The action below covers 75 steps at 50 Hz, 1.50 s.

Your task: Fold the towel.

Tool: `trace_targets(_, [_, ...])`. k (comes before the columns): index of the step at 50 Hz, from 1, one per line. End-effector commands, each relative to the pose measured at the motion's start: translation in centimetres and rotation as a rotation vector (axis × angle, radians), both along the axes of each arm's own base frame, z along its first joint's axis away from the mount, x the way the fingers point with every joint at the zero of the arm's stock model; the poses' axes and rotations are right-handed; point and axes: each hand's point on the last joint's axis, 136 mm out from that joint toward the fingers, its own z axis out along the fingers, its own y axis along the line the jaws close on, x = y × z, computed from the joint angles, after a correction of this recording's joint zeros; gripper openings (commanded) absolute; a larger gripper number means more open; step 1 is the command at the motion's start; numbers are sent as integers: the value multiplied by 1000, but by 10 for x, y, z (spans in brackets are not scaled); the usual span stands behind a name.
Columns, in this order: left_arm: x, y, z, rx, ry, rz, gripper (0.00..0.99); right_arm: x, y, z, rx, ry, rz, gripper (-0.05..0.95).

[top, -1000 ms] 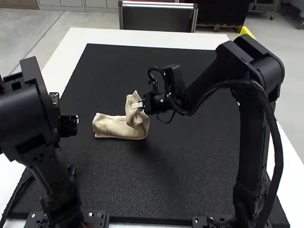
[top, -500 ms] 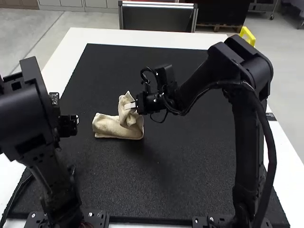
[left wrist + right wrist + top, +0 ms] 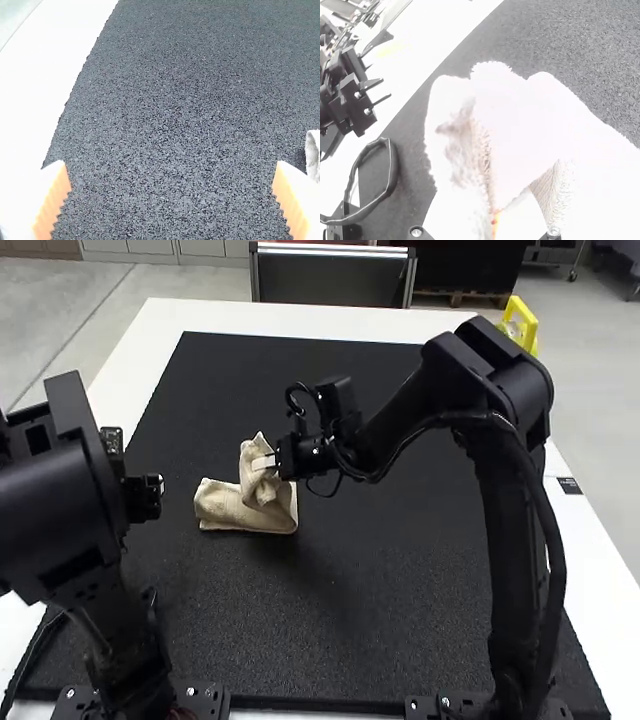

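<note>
In the high view my right gripper (image 3: 264, 462) is shut on the right end of the beige towel (image 3: 222, 506), which it holds raised and bent back over the rest. The left part of the towel lies as a narrow folded strip on the black mat. In the right wrist view the bunched towel (image 3: 520, 115) rises between the fingers of my right gripper (image 3: 495, 220). My left gripper (image 3: 150, 498) is off the towel's left side. Its fingers stand wide apart in the left wrist view, the left gripper (image 3: 172, 195) holding nothing, with a towel edge (image 3: 313, 155) beyond one finger.
The black mat (image 3: 400, 590) covers most of the white table (image 3: 160, 315). A yellow object (image 3: 520, 320) is at the far right, behind the right arm. The left arm (image 3: 60, 500) stands along the mat's left side.
My right gripper has moved left with the towel's end, drawing it farther over the strip. The left arm has shifted very slightly.
</note>
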Motion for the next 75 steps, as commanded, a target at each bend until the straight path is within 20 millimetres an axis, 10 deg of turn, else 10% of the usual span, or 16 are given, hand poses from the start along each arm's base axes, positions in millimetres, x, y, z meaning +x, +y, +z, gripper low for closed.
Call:
trace_targets(1, [-1,1,5,7,-17,-4,957,-6,16,13,41,-6,37,-20])
trace_targets(68, [-1,0,4,-11,-15,1,957,-4,73,9,93,14,92,-16])
trace_targets(75, [-1,0,4,-13,-14,2,957,-5,73,9,92,15,94,159])
